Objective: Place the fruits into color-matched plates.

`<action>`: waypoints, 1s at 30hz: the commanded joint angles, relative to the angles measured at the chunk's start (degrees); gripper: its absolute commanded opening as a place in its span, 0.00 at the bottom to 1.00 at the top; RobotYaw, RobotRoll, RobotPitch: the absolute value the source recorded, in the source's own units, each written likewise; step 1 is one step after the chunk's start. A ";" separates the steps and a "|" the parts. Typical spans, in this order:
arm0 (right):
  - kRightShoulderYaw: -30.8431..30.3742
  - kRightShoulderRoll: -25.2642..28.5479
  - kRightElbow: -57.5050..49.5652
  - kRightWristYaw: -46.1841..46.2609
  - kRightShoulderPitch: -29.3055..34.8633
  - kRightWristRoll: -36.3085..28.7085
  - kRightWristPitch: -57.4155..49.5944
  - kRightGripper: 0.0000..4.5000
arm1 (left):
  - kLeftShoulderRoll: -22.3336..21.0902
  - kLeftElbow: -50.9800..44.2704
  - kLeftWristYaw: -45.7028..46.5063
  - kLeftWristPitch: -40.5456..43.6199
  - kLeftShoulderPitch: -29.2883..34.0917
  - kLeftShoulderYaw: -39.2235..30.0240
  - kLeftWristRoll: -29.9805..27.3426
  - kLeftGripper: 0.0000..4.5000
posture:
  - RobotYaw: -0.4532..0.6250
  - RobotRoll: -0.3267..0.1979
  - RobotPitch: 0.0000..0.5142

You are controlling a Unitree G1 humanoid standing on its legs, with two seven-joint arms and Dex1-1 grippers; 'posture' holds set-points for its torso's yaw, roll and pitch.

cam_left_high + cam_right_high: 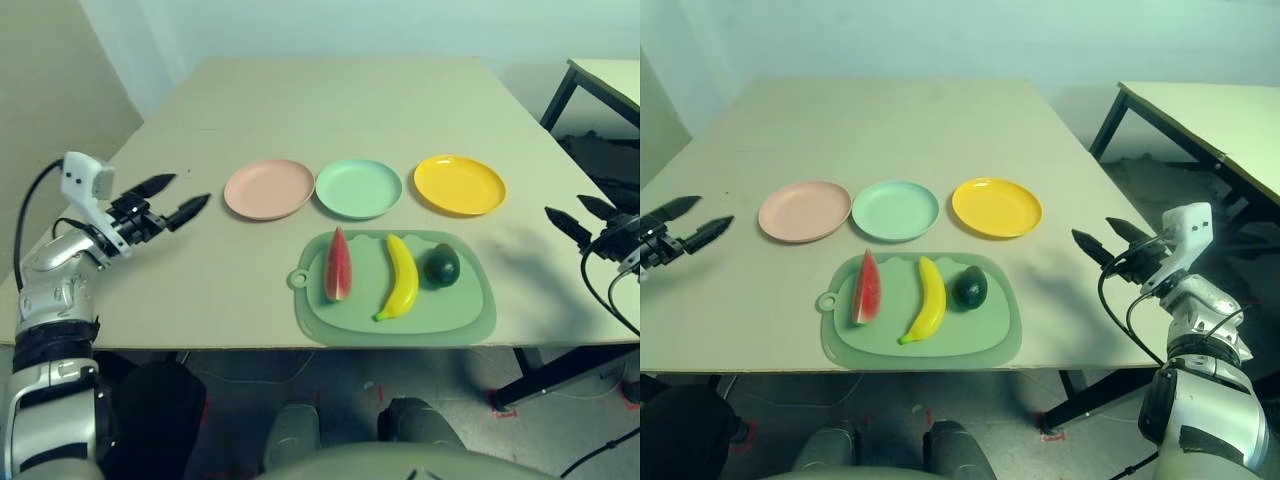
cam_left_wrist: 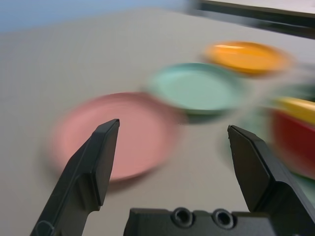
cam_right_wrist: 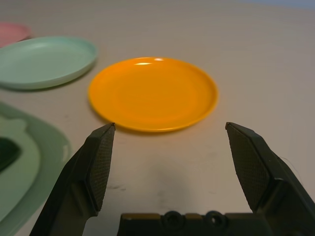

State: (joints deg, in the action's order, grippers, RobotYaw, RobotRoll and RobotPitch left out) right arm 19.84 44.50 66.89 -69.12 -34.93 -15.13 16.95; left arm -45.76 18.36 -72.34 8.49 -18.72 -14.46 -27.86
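Three plates stand in a row across the table's middle: pale pink, mint green and bright yellow. In front of them, on a green mat, lie the red watermelon wedge, the yellow banana and the dark green avocado. My left gripper hovers open left of the pink plate, nothing between its fingers. My right gripper hangs open over the table's right side, pointing at the yellow plate.
The mat has a ring tab on its left end and lies close to the table's front edge. Another table with black legs stands at the right. Cables hang from my right arm.
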 commanded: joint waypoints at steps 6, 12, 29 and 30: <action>-12.08 1.98 -23.71 -7.01 10.12 7.08 -1.01 1.00 | -2.29 -8.80 -10.63 2.79 0.77 7.11 -0.47 0.99 | 0.45 0.62 0.00; -19.27 10.86 -42.78 -17.48 9.54 7.97 -2.69 1.00 | -2.84 -7.62 -12.77 1.86 -0.18 8.25 0.30 0.99 | 0.42 0.62 0.00; -34.20 11.48 -68.39 -21.27 -5.66 13.45 -9.15 1.00 | -2.79 -7.55 -13.03 1.77 -0.81 8.75 1.45 0.99 | 0.44 0.62 0.00; -34.86 10.44 -67.76 -20.88 -7.15 14.41 -7.48 1.00 | -2.76 -7.46 -12.93 1.70 -0.85 8.74 1.47 0.99 | 0.44 0.62 0.00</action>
State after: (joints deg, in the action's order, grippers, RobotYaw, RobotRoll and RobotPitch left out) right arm -13.75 55.60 -0.08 -90.55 -40.49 -1.85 8.45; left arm -48.62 11.20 -85.54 10.52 -19.07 -6.17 -26.89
